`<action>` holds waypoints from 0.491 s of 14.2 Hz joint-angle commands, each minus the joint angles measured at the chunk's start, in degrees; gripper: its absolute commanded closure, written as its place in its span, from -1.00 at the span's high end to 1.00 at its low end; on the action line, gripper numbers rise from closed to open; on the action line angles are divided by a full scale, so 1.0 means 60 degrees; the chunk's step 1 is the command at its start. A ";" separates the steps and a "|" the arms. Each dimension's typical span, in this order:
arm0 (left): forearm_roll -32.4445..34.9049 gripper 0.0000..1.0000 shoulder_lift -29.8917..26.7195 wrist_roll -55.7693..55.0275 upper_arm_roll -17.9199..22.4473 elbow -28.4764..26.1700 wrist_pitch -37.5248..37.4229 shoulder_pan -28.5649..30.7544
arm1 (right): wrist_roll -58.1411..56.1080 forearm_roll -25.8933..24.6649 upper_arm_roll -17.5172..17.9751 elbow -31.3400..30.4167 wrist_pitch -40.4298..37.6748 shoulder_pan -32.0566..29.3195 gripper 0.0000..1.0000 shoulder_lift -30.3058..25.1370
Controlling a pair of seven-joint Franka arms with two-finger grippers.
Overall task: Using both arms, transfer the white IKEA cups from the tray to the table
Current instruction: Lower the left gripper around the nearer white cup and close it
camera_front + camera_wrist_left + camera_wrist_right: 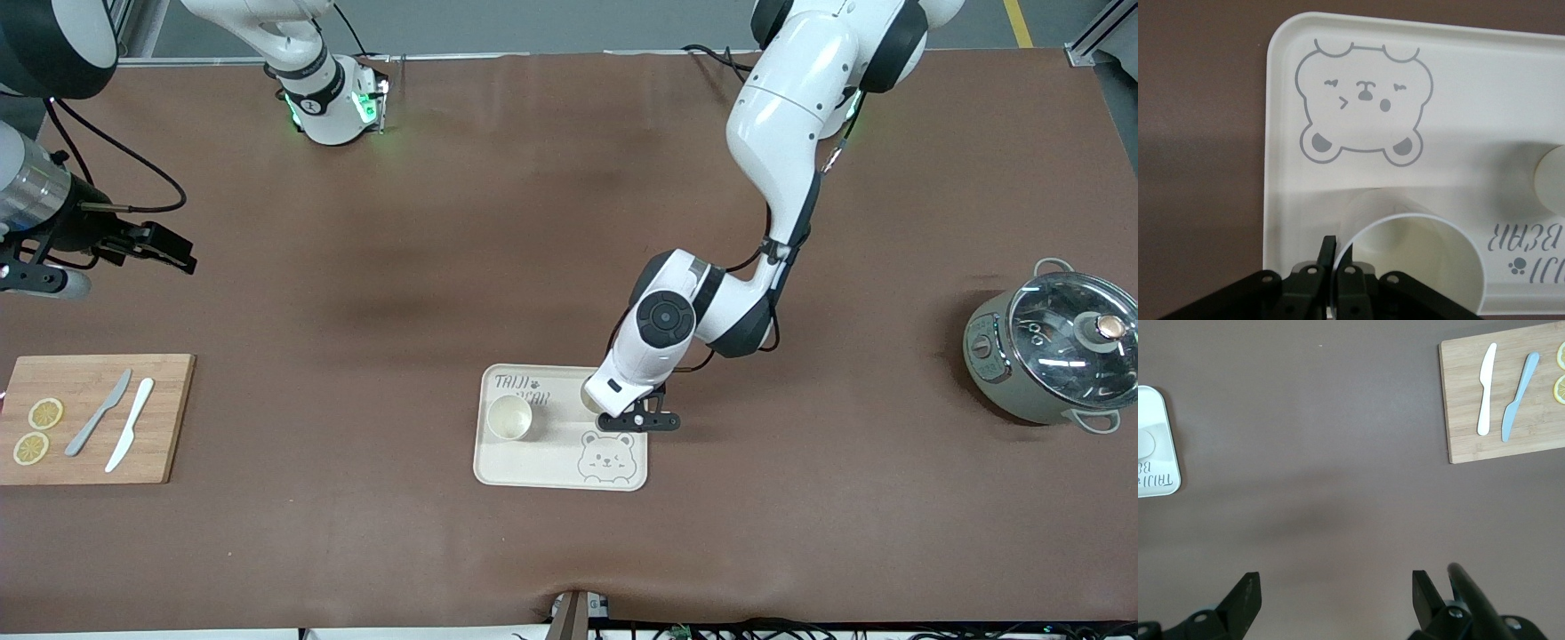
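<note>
Your left gripper (1335, 267) is pinching only 1 cup's (1418, 260) thin rim on the tray (1281, 80), so lifting fast could tip it. Right gripper (1331, 597) waits over bare table (356, 551), jaws wide.

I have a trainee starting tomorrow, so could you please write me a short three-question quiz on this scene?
1. True or false: the left hand is shut on the rim of a white cup that stands on the tray.
2. Which items lie on the bamboo cutting board? A) two knives and two lemon slices B) a cup and a spoon C) a pot lid
3. Fill in: the right hand hangs ____ over bare table, toward the right arm's end.

Key
1. True; one finger is inside the rim, one outside.
2. A
3. open
</note>
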 commanded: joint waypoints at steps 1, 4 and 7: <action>-0.0135 -1.00 -0.0151 0.0186 0.0180 0.0126 -0.0248 -0.0020 | 0.0039 -0.0125 -0.0008 -0.0226 0.0117 0.0088 1.00 -0.0224; 0.0200 -1.00 -0.0501 0.0201 0.0180 0.0097 -0.0831 0.0009 | 0.0039 -0.0125 -0.0008 -0.0226 0.0117 0.0088 1.00 -0.0224; 0.0158 -1.00 -0.1203 0.0070 0.0122 -0.0020 -0.1286 0.0257 | 0.0039 -0.0125 -0.0008 -0.0211 0.0117 0.0088 1.00 -0.0224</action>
